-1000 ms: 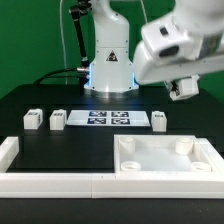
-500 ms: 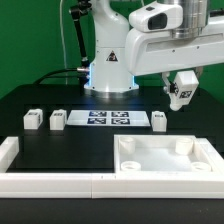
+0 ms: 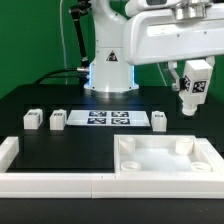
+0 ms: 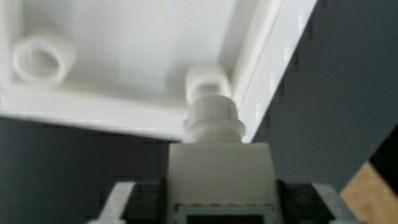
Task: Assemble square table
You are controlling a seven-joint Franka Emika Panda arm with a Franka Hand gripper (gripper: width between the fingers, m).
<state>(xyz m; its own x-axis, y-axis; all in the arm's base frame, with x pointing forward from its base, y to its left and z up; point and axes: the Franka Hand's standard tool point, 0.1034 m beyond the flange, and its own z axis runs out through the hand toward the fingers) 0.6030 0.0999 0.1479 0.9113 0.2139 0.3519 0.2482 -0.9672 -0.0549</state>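
Note:
The white square tabletop lies rim up at the front right of the exterior view, with round corner sockets. My gripper is shut on a white leg with a black-and-white tag and holds it upright in the air above the tabletop's far right corner. In the wrist view the held leg sits between my fingers and points down at a corner socket of the tabletop. Three more legs lie on the black table.
The marker board lies flat between the loose legs. A long white border rail runs along the front edge and up the exterior view's left. The robot base stands at the back.
My gripper has carried the leg toward the exterior view's right and turned it more upright. The wrist housing has risen a little at the upper right of the view.

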